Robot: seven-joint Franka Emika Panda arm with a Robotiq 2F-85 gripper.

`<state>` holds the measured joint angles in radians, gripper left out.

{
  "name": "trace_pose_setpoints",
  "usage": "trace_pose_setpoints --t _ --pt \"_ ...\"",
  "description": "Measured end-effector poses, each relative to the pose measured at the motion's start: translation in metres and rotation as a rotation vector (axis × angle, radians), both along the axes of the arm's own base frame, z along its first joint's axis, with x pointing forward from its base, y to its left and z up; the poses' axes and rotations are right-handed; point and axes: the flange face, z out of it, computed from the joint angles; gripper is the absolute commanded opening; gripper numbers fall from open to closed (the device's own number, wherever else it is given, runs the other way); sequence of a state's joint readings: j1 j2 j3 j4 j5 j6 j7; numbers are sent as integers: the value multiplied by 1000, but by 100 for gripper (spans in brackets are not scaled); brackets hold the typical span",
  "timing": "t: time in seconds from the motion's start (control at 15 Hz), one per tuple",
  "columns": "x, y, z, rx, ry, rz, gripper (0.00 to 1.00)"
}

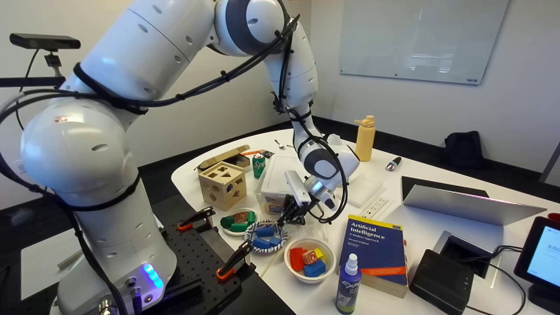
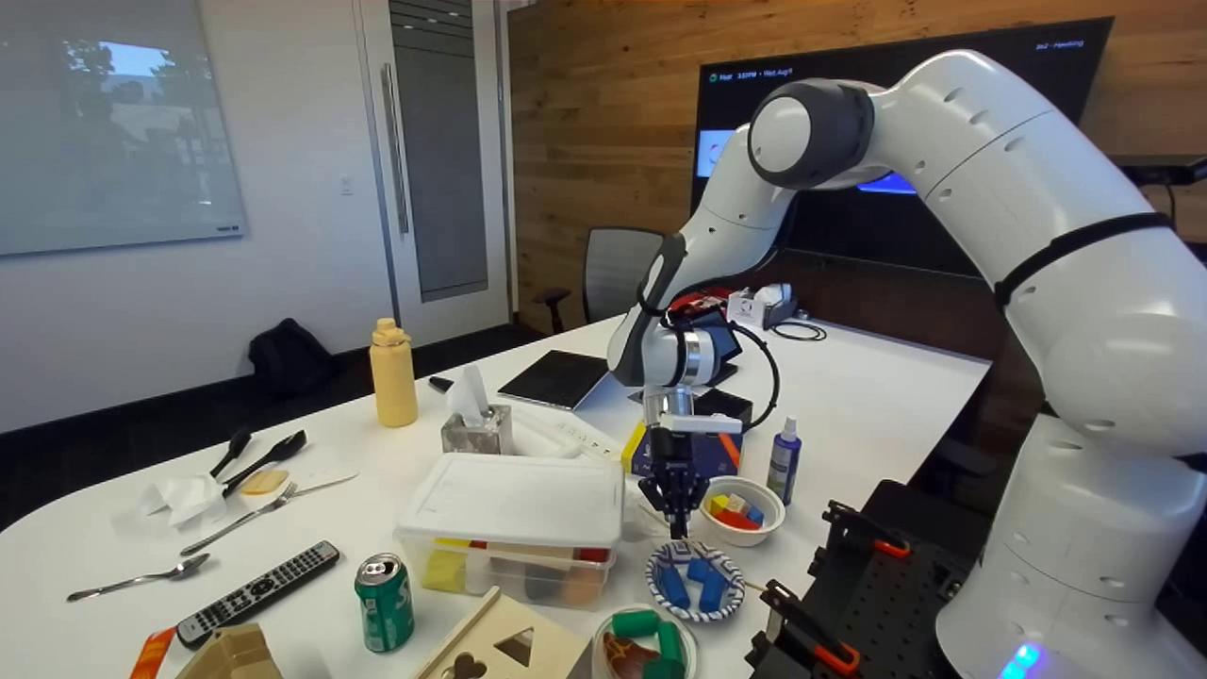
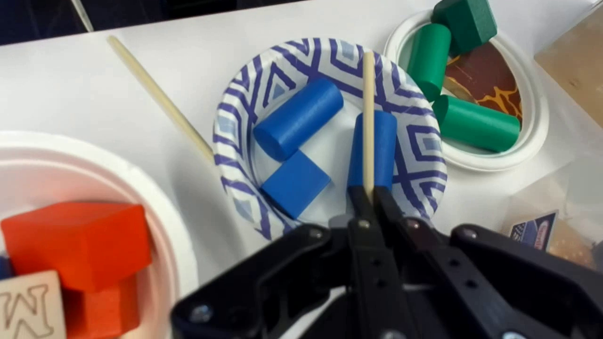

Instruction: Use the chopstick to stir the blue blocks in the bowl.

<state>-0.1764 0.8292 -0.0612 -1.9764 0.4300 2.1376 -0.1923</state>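
Note:
A paper bowl with a purple zigzag pattern (image 3: 426, 141) stands on the table and also shows in both exterior views (image 1: 250, 235) (image 2: 702, 615). It holds a blue cylinder (image 3: 299, 117), a blue angular block (image 3: 296, 183) and another blue cylinder (image 3: 385, 141). My gripper (image 3: 372, 195) is shut on a pale wooden chopstick (image 3: 369, 94). In the wrist view the chopstick crosses over the right cylinder toward the bowl's far rim; whether it touches a block cannot be told. In an exterior view the gripper (image 2: 677, 530) points down at the bowl's edge.
A second chopstick (image 3: 160, 99) lies on the table beside the bowl. A white bowl (image 1: 288, 264) with red, yellow and blue blocks stands close by. A plate (image 3: 534, 146) with green blocks, a clear bin (image 2: 509, 490), a book (image 1: 372, 245) and a spray bottle (image 1: 348, 286) stand around.

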Motion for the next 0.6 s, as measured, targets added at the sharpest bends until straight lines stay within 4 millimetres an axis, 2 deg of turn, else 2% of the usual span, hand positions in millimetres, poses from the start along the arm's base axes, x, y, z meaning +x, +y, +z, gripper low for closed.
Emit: trace_pose_setpoints --t 0.13,0.2,0.33,0.6 --pt "4 -2 -8 -2 0 2 2" --pt "5 -3 -11 -5 2 8 31" --pt "6 -3 -16 -9 5 23 39" --pt "8 7 -18 10 1 40 69"
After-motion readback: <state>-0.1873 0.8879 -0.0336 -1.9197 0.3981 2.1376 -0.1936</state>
